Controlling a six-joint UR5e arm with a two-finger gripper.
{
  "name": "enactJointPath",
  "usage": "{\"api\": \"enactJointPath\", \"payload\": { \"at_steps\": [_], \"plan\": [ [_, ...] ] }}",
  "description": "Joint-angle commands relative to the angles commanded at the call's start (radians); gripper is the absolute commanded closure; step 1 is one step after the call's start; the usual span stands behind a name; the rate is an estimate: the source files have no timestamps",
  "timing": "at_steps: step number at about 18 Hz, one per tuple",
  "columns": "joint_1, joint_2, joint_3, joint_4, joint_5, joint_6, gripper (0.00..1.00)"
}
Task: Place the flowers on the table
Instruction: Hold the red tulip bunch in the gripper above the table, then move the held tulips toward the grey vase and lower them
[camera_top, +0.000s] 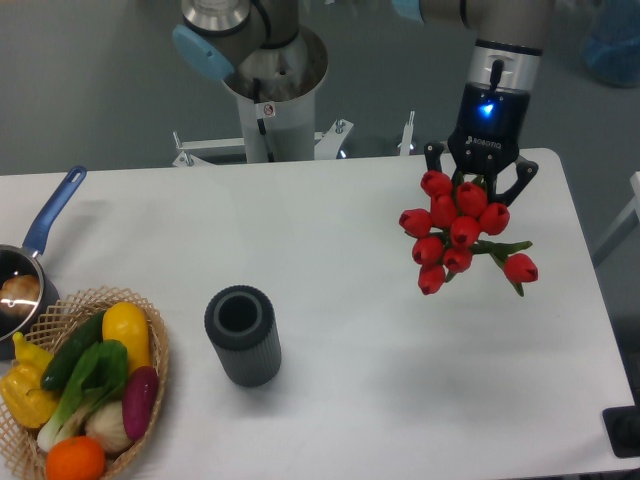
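The flowers (458, 231), a bunch of red tulip buds with short green stems, hang at the right side of the view over the white table (350, 260). My gripper (478, 185) points down from above and is shut on the top of the bunch. The buds spread mostly down and to the left below the fingers. The bunch seems to hang above the tabletop, though I cannot tell the height. The fingertips are partly hidden by the buds.
A dark grey ribbed cylinder (243, 336) stands left of centre. A wicker basket (150, 320) of colourful vegetables sits at the front left corner. A blue-handled pot (22, 285) is at the left edge. The robot base (272, 95) stands behind the table.
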Motion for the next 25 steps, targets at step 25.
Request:
{"api": "enactJointPath", "payload": {
  "at_steps": [25],
  "plan": [
    [-0.159,-0.012,-0.012,-0.092,0.537,-0.014,0.55]
  ]
}}
